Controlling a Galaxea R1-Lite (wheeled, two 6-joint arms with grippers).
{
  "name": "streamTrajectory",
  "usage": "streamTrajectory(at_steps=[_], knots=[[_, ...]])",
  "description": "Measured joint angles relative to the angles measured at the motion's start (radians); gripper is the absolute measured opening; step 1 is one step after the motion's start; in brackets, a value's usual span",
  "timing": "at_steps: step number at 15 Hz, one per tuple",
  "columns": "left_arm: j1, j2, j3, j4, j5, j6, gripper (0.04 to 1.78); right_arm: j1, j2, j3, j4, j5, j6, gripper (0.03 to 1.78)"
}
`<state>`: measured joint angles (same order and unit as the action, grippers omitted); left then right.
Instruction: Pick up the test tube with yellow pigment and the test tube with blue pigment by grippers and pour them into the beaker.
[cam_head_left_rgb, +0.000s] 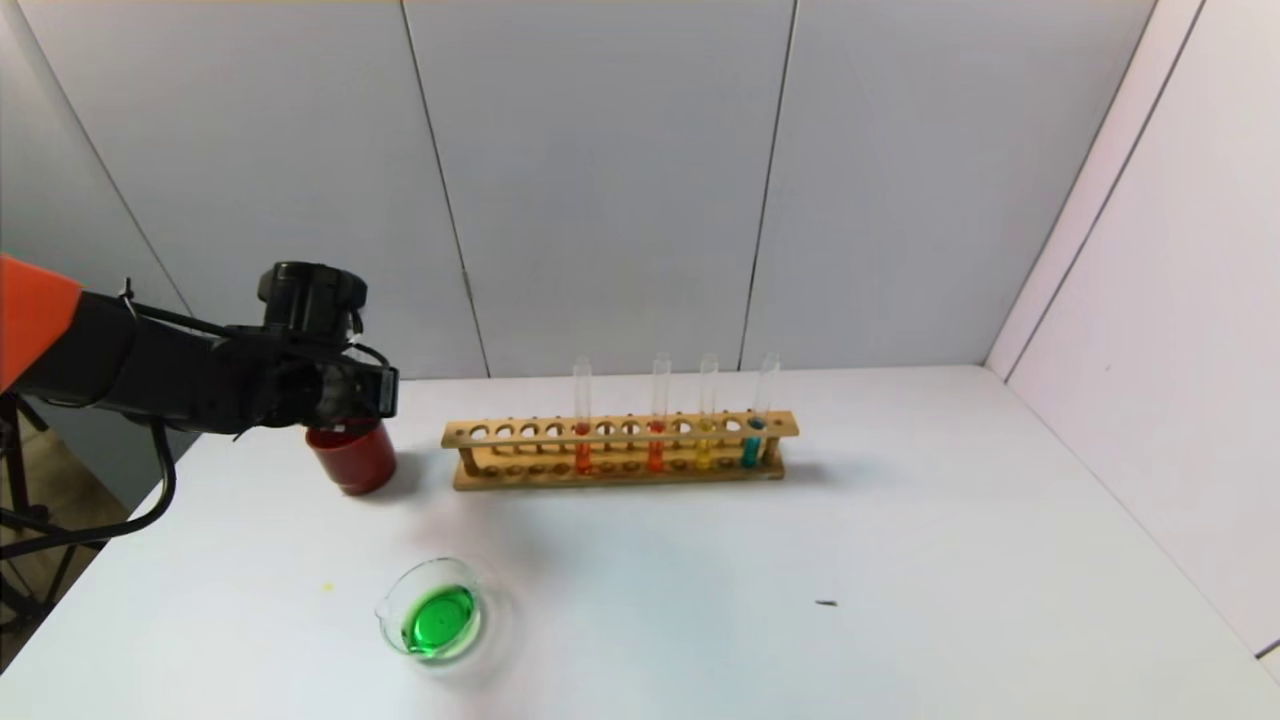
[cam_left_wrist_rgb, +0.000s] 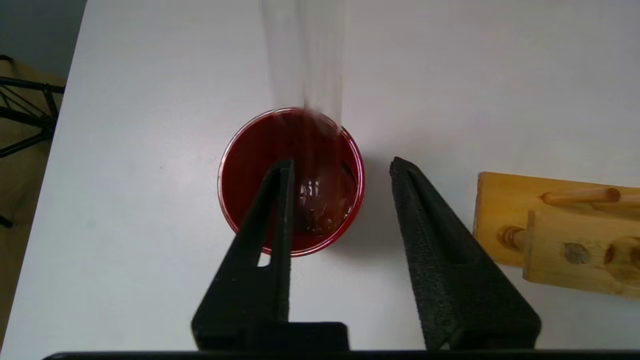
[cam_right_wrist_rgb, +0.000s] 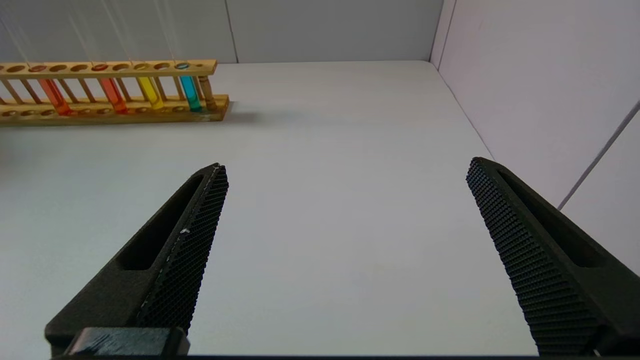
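The test tube with yellow pigment (cam_head_left_rgb: 705, 447) (cam_right_wrist_rgb: 149, 93) and the test tube with blue pigment (cam_head_left_rgb: 752, 442) (cam_right_wrist_rgb: 190, 93) stand upright in the wooden rack (cam_head_left_rgb: 500, 479). The beaker (cam_head_left_rgb: 390, 602) sits near the table's front left and holds green liquid. My left gripper (cam_head_left_rgb: 352, 396) (cam_left_wrist_rgb: 341, 162) hovers over a dark red cup (cam_head_left_rgb: 352, 462) (cam_left_wrist_rgb: 250, 150), open, with nothing between its fingers. Two blurred, empty clear tubes stand in the cup's mouth, free of the fingers. My right gripper (cam_right_wrist_rgb: 345, 167) is open over bare table, out of the head view.
Two tubes of orange-red liquid (cam_head_left_rgb: 583, 452) (cam_head_left_rgb: 656, 450) stand in the rack left of the yellow one. The rack's end (cam_left_wrist_rgb: 550, 225) lies close beside my left gripper. White walls close the back and right. A small dark speck (cam_head_left_rgb: 826, 603) lies on the table.
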<state>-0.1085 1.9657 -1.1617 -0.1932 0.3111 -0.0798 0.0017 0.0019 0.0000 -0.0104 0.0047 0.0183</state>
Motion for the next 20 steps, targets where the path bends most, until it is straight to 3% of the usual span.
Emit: streamTrajectory(at_steps=[4,7,14,20], knots=[[0.005,-0.053,0.003,0.005,-0.003,0.019,1.41,0.000,0.000,0.000,0.000,0.000,0.000,1.74],[0.017,-0.124,0.005,0.014,-0.018,0.069,1.69,0.000,0.000,0.000,0.000,0.000,0.000,1.74],[0.028,-0.494,0.076,0.165,-0.113,0.092,1.75,0.000,0.000,0.000,0.000,0.000,0.000,1.74],[0.032,-0.978,0.289,0.358,-0.072,0.089,1.75,0.000,0.000,0.000,0.000,0.000,0.000,1.74]])
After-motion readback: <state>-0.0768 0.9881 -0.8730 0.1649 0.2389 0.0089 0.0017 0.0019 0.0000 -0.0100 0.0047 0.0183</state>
